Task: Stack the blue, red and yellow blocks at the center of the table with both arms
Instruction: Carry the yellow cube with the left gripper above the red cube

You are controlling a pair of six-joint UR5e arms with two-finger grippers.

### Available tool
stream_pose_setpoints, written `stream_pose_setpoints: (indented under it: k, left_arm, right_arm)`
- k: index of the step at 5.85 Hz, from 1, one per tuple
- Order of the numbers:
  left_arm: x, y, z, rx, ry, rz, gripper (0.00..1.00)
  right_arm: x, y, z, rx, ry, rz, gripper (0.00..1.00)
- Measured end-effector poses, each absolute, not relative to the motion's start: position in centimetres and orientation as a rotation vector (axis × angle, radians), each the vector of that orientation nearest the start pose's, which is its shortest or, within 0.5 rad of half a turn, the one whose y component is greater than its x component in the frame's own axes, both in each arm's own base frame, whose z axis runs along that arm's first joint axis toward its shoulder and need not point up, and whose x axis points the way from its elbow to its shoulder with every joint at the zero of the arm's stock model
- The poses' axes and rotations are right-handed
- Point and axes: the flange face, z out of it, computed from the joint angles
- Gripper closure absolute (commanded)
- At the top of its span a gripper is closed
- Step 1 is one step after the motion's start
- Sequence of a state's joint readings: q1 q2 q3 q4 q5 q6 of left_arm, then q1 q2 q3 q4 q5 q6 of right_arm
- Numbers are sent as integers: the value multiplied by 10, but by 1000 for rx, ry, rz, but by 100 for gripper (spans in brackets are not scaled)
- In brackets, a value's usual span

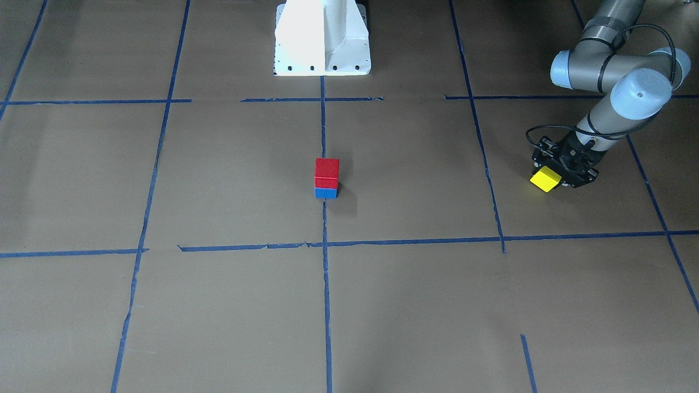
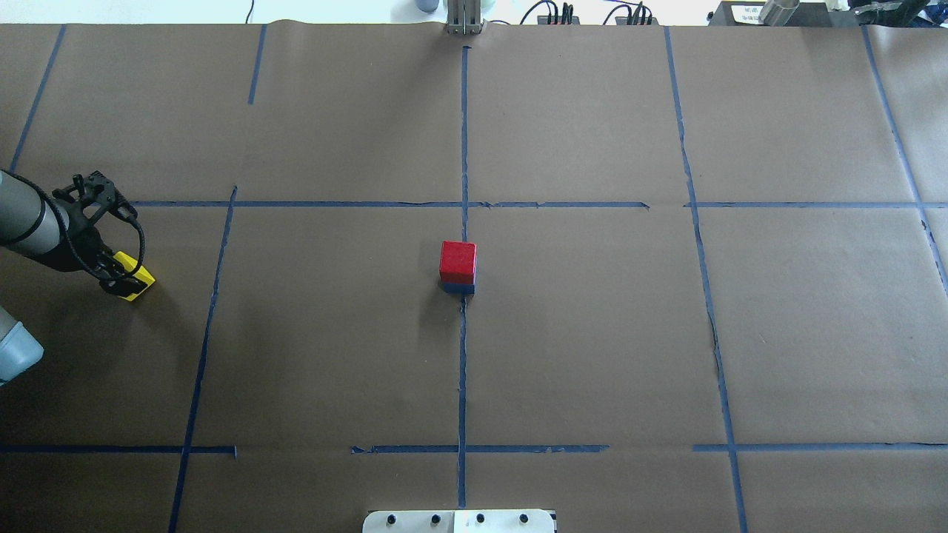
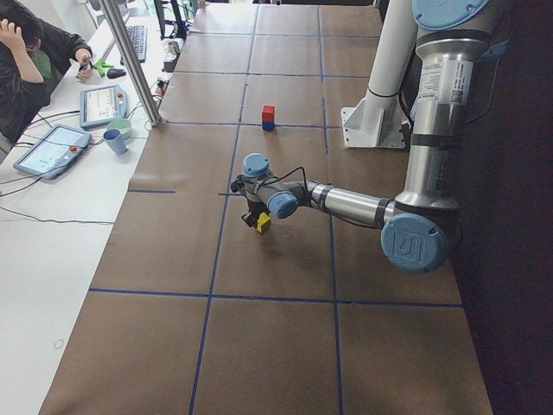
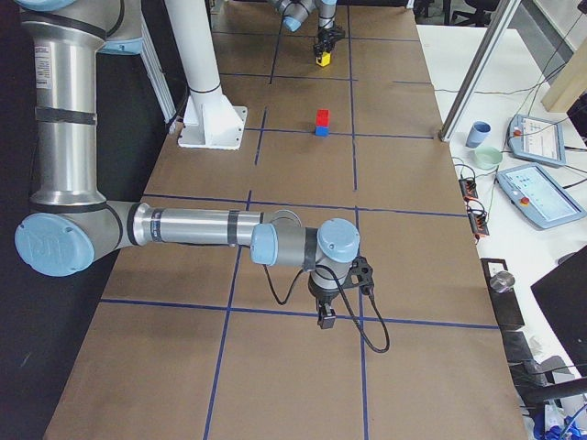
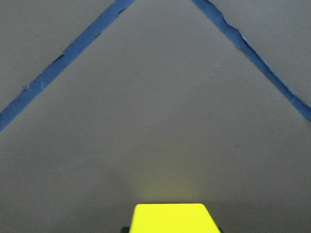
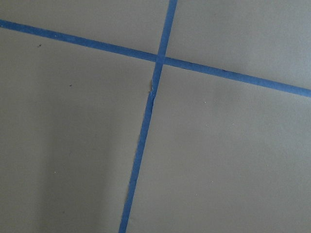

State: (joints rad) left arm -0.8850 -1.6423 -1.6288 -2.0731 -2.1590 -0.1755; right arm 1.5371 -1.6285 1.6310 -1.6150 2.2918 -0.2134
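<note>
Left fingers [image 1: 565, 183] clench the yellow block [image 1: 545, 179], while the right fingers [image 4: 326, 320] are empty but cannot be judged open or closed; an off-centre release on the red block [image 1: 326, 172] could topple the stack.

This is looking like a robotics lab: an operator [image 3: 26, 60] is sitting by a teach pendant [image 3: 52, 149] along the tape-gridded table's [image 3: 276, 346] edge.
</note>
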Motion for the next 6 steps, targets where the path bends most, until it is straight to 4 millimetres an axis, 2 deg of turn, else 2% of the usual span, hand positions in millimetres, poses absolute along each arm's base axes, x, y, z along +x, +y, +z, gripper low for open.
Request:
stream_pose_setpoints:
  k: [1, 3, 5, 6]
  left_arm:
    - [298, -487, 512, 287, 813, 540, 98]
    - [338, -513, 409, 170, 872, 230, 94]
    - [415, -509, 286, 84, 882, 54, 94]
    - [459, -491, 223, 67, 860, 1, 93]
  right_arm:
    - [52, -466, 665, 26, -723, -221, 0]
    - [52, -465, 666, 26, -723, -221, 0]
    - [52, -465, 666, 27, -723, -222, 0]
    - [52, -465, 665, 27, -723, -222, 0]
